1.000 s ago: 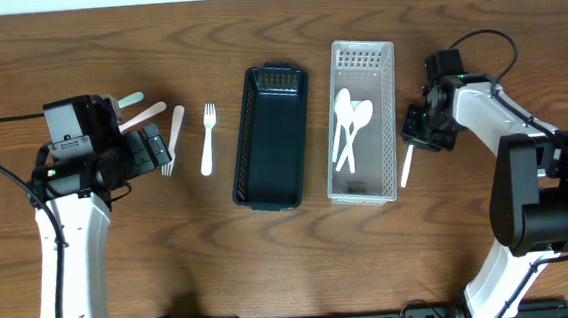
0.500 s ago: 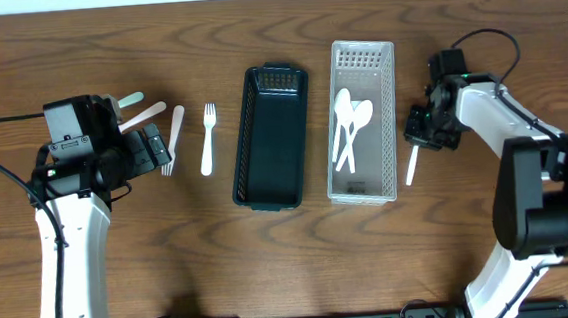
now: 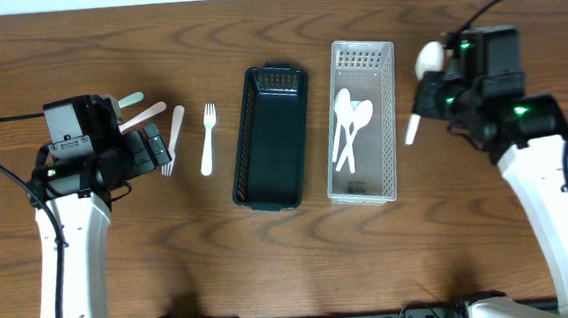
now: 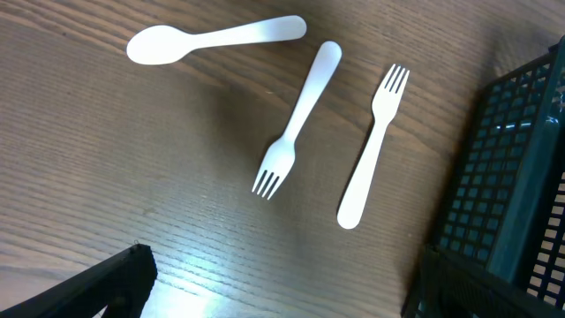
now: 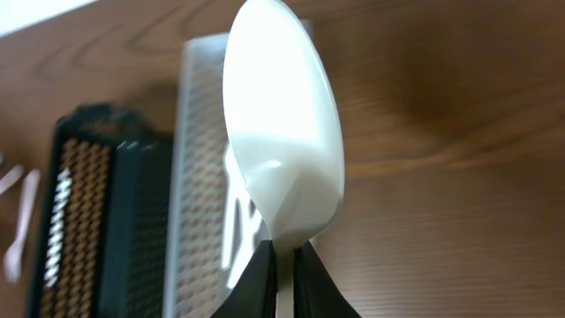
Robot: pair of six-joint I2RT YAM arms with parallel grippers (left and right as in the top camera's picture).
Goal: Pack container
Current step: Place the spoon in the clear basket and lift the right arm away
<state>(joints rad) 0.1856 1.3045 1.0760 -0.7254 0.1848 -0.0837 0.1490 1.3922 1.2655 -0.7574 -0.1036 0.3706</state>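
My right gripper (image 5: 284, 265) is shut on a white plastic spoon (image 5: 282, 159) and holds it above the table, right of the white basket (image 3: 392, 121); the spoon also shows in the overhead view (image 3: 427, 59). The white basket holds several white spoons (image 3: 347, 125). A dark basket (image 3: 250, 176) stands left of it, empty. Two white forks (image 4: 296, 119) (image 4: 371, 150) and one white spoon (image 4: 212, 37) lie on the table left of the dark basket. My left gripper (image 4: 274, 300) is open and empty above the table near the forks.
One more utensil (image 3: 140, 111), pale green, lies by my left arm at the far left. The table's back edge runs along the top of the overhead view.
My right gripper has closed on the spoon that lay right of the white basket and lifted it off the table, moving up and back. The left arm has not moved.
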